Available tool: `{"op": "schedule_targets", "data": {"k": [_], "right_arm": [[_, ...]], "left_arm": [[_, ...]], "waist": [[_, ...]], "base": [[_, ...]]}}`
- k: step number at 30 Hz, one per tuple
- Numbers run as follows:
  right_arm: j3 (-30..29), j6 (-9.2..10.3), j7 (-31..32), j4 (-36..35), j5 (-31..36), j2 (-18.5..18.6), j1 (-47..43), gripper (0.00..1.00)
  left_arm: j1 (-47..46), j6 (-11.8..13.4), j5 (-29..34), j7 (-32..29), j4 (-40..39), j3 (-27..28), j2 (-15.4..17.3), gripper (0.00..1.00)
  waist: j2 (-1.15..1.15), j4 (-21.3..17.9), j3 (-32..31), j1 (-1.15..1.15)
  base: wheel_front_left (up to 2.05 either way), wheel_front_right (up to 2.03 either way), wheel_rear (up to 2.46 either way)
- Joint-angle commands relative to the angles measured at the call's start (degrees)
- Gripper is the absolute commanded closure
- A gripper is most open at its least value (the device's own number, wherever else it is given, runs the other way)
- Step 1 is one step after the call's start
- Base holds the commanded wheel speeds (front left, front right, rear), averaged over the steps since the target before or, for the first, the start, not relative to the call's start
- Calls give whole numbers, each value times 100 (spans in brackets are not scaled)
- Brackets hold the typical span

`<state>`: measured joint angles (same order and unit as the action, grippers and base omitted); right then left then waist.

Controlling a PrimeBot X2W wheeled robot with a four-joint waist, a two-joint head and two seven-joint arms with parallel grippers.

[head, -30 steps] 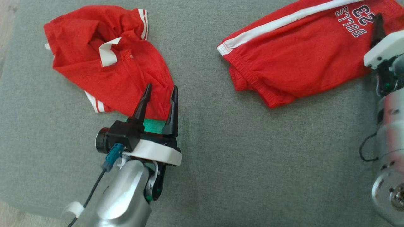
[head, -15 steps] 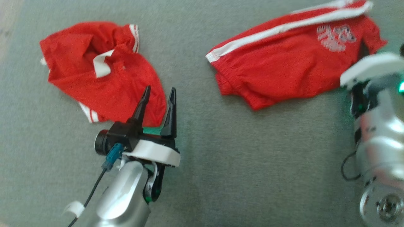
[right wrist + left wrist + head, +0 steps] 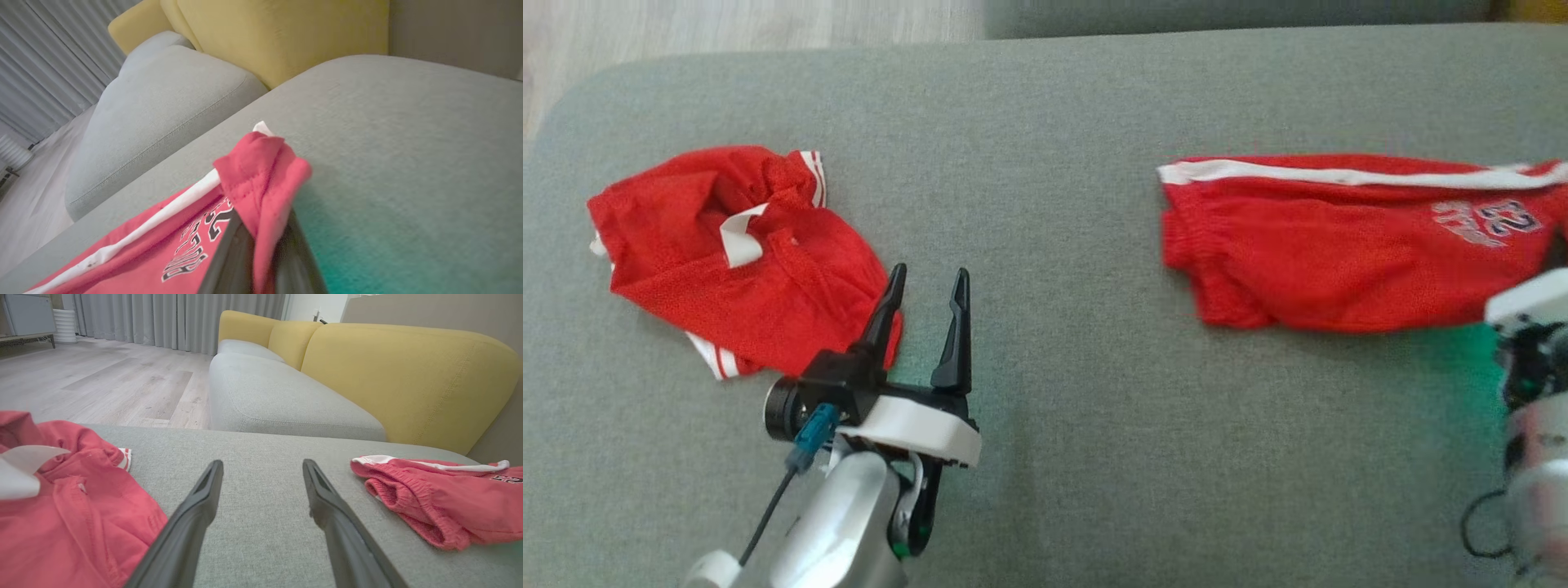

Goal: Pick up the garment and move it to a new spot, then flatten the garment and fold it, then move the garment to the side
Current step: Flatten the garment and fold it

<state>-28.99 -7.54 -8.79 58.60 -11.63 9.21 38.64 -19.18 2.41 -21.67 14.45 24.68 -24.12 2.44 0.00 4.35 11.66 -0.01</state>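
Evidently to lift them, the right claw (image 3: 263, 232) was pinched tight on a hem fold of the red Bulls shorts (image 3: 1339, 253) by the right edge of the sofa cushion (image 3: 1054, 163), while the left claw (image 3: 927, 282) gaped empty.

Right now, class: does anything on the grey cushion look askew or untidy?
The red top with white trim lies crumpled at the left of the grey fabric cushion, a white strip turned outwards. At the right, the red shorts with a white side stripe have one corner bunched in the shut right tool.
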Motion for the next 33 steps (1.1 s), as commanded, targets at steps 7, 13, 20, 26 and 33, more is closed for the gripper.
{"op": "schedule_targets", "data": {"k": [7, 13, 20, 26, 33], "right_arm": [[145, 5, 203, -716, -393, 175, -292, 100], [620, 5, 204, -1250, -736, 18, -396, 100], [1409, 5, 226, -1803, -1235, -273, -515, 100], [2369, 5, 211, -2190, -1731, -452, -628, 100], [3303, 5, 117, -2111, -2187, -528, -578, 100]], "left_arm": [[84, -27, 34, 55, -134, 257, 44, 0], [90, -38, 40, 55, -82, 264, 44, 0], [82, -45, 43, 55, -12, 234, 44, 0], [97, -63, 54, 52, 89, 140, 47, 0], [123, -46, 25, 3, 118, 72, 63, 0]], "waist": [[0, 83, -23, 1], [0, 108, -92, 1], [0, 192, -275, 1], [0, 386, -396, 1], [0, 706, -407, 1]], "base": [[0, 0, 0], [0, 0, 0], [0, 0, 0], [0, 0, 0], [0, 0, 0]]}}
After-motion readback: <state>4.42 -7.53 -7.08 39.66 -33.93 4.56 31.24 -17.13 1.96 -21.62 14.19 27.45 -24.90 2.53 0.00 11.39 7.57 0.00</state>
